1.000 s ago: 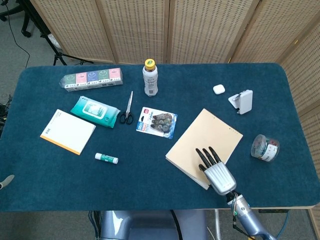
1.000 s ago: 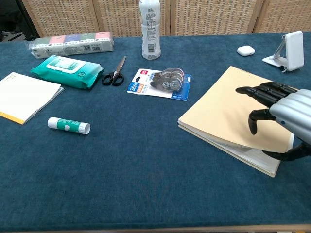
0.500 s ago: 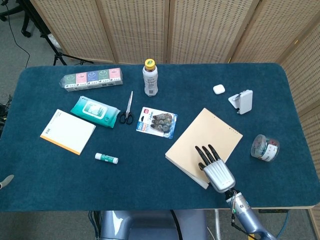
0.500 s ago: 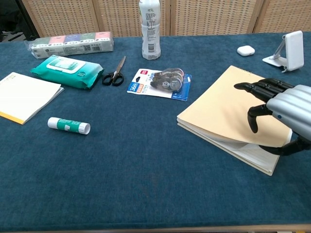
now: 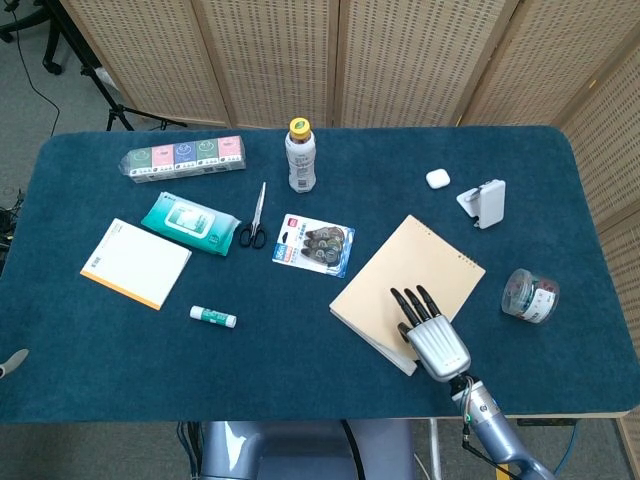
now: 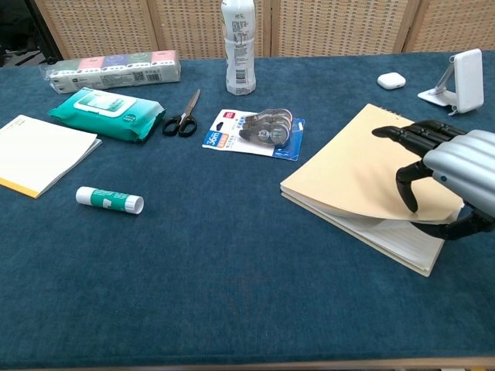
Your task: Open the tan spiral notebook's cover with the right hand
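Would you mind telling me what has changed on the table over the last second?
The right hand has lifted the near corner of the tan notebook's cover further, baring more of the white page beneath; the cover is pinched between thumb and fingers. The notebook has shifted slightly. The scissors, glue stick and bottle stayed put.

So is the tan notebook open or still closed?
Partly open. The right hand holds the tan notebook cover's near edge lifted, and white pages show underneath in the chest view.
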Motion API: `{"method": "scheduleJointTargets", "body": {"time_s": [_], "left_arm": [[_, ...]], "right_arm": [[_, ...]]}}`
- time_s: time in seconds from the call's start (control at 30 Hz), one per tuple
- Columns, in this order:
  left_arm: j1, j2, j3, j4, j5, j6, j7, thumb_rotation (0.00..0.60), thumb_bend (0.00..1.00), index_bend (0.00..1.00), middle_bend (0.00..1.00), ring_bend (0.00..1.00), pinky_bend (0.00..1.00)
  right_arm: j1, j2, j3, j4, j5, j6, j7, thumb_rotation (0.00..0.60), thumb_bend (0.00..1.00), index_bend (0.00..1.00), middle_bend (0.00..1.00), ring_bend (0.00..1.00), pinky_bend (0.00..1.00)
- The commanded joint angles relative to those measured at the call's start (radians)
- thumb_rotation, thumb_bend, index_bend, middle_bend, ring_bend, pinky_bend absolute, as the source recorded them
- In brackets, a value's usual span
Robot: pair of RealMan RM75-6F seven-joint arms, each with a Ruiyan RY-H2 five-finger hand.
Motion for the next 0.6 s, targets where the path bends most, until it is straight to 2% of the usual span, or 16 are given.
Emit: {"method": "scheduleJointTargets", "body": {"time_s": [0.03,0.13,0.3,0.6], "left_arm": [[0.000,0.000,0.000,0.000,0.000,0.000,0.000,0.600,0.00,0.00,0.00,0.00,0.00],[0.000,0.001,0.000,0.000,0.000,0.000,-0.002,0.600,0.00,0.00,0.00,0.00,0.00],[-0.001,0.001,0.000,0.000,0.001,-0.001,-0.004,0.600,0.00,0.00,0.00,0.00,0.00],[0.000,0.002,0.000,0.001,0.001,-0.001,-0.005,0.600,0.00,0.00,0.00,0.00,0.00]], "right_arm": [[0.001,0.000,-0.003,0.000,-0.002,0.001,0.007,0.600,0.41,0.63,0.00,0.00,0.00],[0.002,-0.001,-0.007,0.002,-0.006,0.003,0.016,0.600,0.45,0.65,0.00,0.00,0.00],[0.005,0.001,-0.015,0.002,-0.008,-0.002,0.025,0.600,0.62,0.66,0.00,0.00,0.00],[0.010,0.011,-0.026,-0.006,-0.014,-0.008,0.039,0.600,0.81,0.66,0.00,0.00,0.00]]}}
